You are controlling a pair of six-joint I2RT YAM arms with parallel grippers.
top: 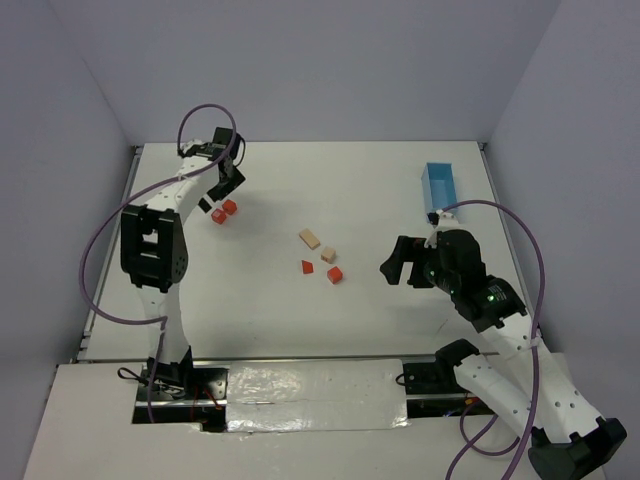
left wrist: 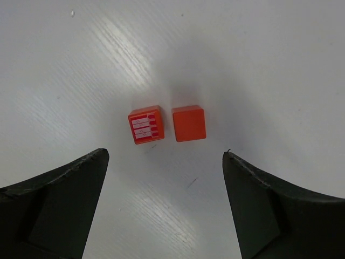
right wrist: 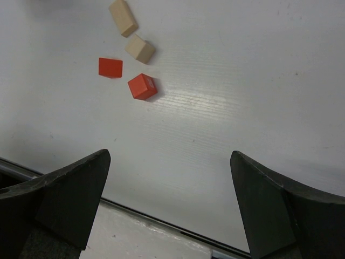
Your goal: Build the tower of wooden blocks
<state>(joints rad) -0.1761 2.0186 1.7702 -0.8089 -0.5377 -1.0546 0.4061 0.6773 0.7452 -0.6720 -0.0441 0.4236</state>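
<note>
Two red-orange cubes (top: 224, 211) lie side by side at the back left; in the left wrist view one bears a white label (left wrist: 146, 124) and the other is plain (left wrist: 188, 123). My left gripper (top: 222, 190) hangs open just behind them, empty. Mid-table lie a tan slab (top: 309, 238), a tan cube (top: 328, 255), a flat red piece (top: 307, 267) and a red cube (top: 334, 274); the right wrist view shows the slab (right wrist: 123, 17), the tan cube (right wrist: 140, 48), the flat red piece (right wrist: 110, 67) and the red cube (right wrist: 142, 86). My right gripper (top: 396, 263) is open and empty, right of them. No block is stacked.
A light blue rectangular box (top: 440, 188) stands at the back right. A dark seam (right wrist: 161, 218) marks the table's front edge in the right wrist view. Purple cables loop round both arms.
</note>
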